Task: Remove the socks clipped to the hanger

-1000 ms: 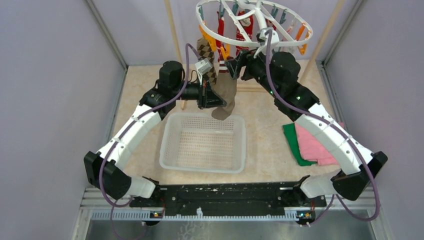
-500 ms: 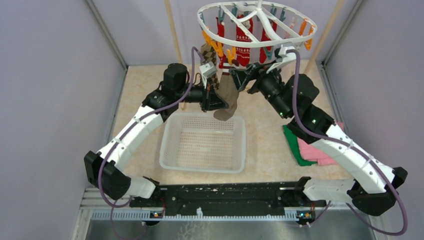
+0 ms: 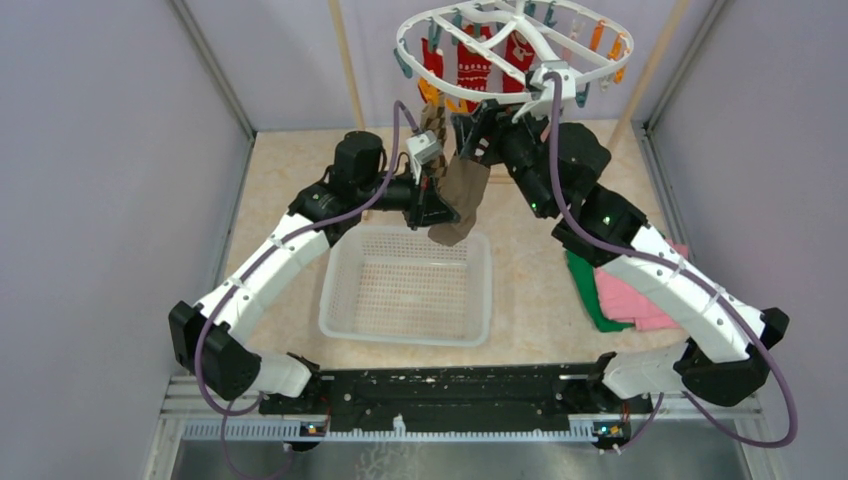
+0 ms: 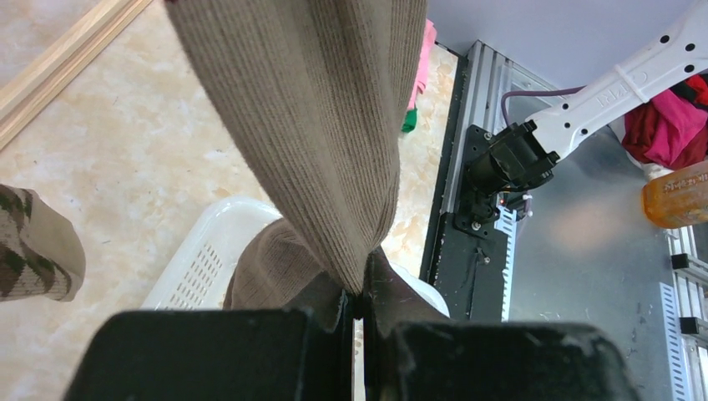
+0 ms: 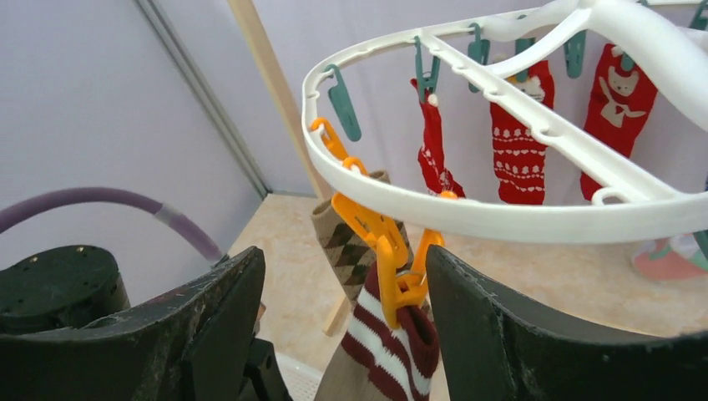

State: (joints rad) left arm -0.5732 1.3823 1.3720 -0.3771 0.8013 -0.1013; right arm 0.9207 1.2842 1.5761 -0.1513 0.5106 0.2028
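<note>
The white hanger [image 3: 410, 50] hangs at the top, with red socks [image 3: 472, 65] clipped to it. My left gripper [image 3: 432, 205] is shut on the lower part of a brown sock [image 3: 462, 190] above the basket; the left wrist view shows the jaws [image 4: 359, 301] pinching its ribbed fabric [image 4: 317, 125]. My right gripper [image 3: 478, 135] is open. In the right wrist view [image 5: 342, 259] its fingers stand either side of the orange clip [image 5: 392, 267] holding that sock's maroon-and-white striped cuff [image 5: 392, 351]. A brown argyle sock [image 5: 346, 242] hangs just behind.
A white mesh basket [image 3: 335, 290] sits below the brown sock. Folded pink and green cloths [image 3: 625, 295] lie at the right. Wooden rack posts [image 3: 345, 50] stand behind the hanger. Grey walls close in on both sides.
My right arm has moved up, bringing its open jaws around the orange clip. The hanger has tilted and shifted. My left gripper has barely moved, still holding the brown sock.
</note>
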